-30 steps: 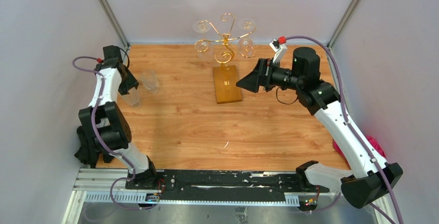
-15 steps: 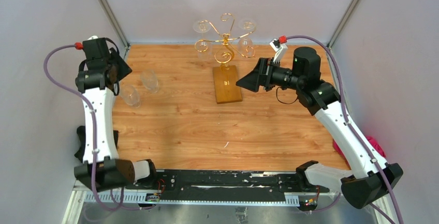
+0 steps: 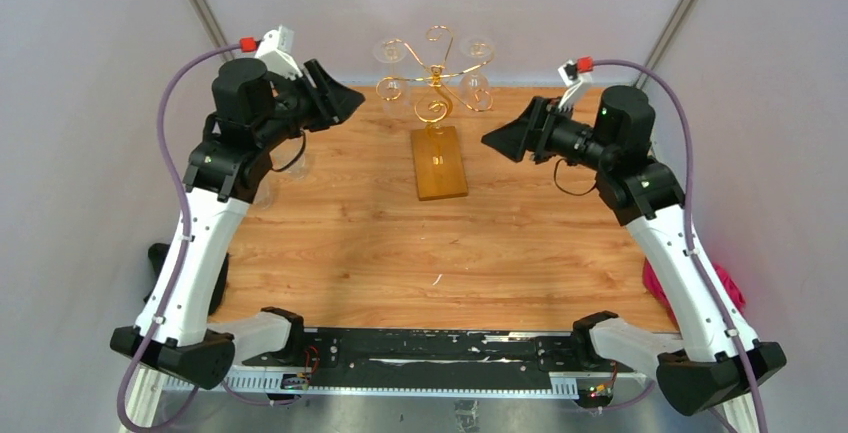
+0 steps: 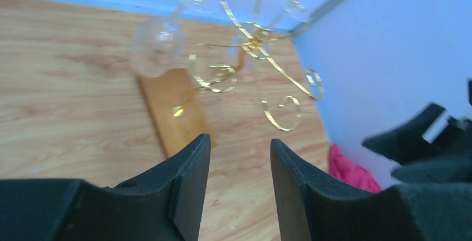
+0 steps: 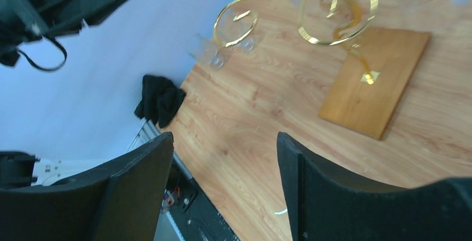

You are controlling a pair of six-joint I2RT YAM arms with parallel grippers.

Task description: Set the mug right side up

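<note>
White walls are enclosing a wooden tabletop [image 3: 350, 243]. Both arms are hovering above it. The left fingers [image 3: 340, 103] at eleven o'clock and the right fingers [image 3: 497, 141] at two o'clock are standing apart, gripping nothing, and pointing toward a gold wire stand [image 3: 435, 88] at twelve o'clock. A clear mug [image 5: 211, 57] is sitting at ten o'clock beneath the left arm, and I cannot tell which way up.

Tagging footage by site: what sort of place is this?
Probably a lab robot cell: left arm and right arm bolted to a rail, white enclosure walls, a wooden tabletop.
</note>
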